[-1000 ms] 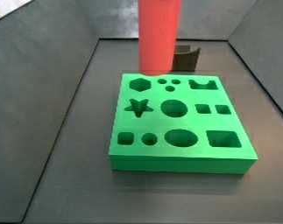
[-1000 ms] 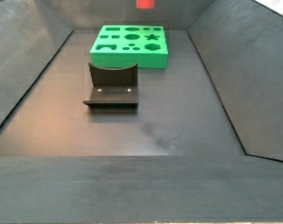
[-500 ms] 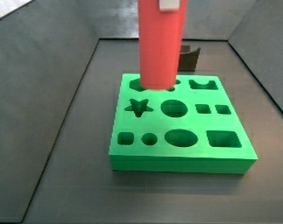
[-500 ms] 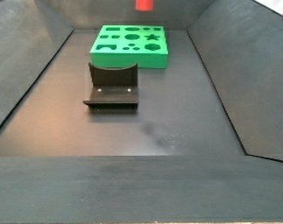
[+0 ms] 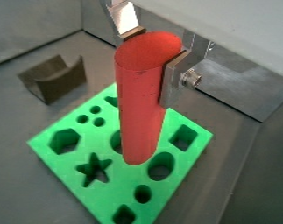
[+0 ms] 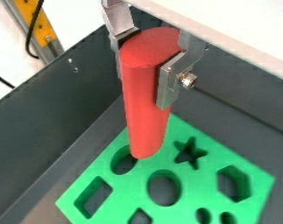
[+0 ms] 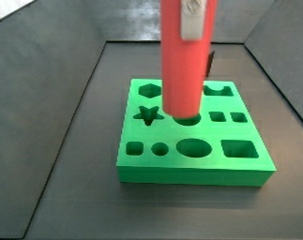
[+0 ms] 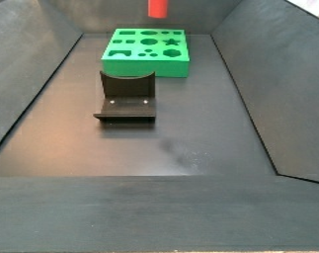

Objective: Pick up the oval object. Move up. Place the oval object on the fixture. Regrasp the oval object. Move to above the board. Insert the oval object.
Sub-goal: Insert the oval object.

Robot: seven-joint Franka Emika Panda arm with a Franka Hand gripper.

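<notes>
Your gripper (image 5: 155,48) jaws clamped on oval object (image 5: 144,101), upright above board (image 5: 74,140); fixture (image 8: 126,99) empty. Only insertion left.

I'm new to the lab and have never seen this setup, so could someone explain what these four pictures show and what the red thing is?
These are four camera views of one robot arm at work. Two cameras ride on the arm's wrist and look down past its gripper; two are fixed beside the work area. The gripper has two flat silver fingers, and they are closed on the upper end of the oval object, a smooth red-orange peg that hangs upright. Below it lies the board, a bright green slab with cut-out holes: a star, a hexagon, circles, squares, an oval. In both side views the peg hangs over the board; whether its lower end touches it I cannot tell. The small dark notched block on the floor near the board is the fixture, a rest for pieces; nothing lies on it now.
</notes>
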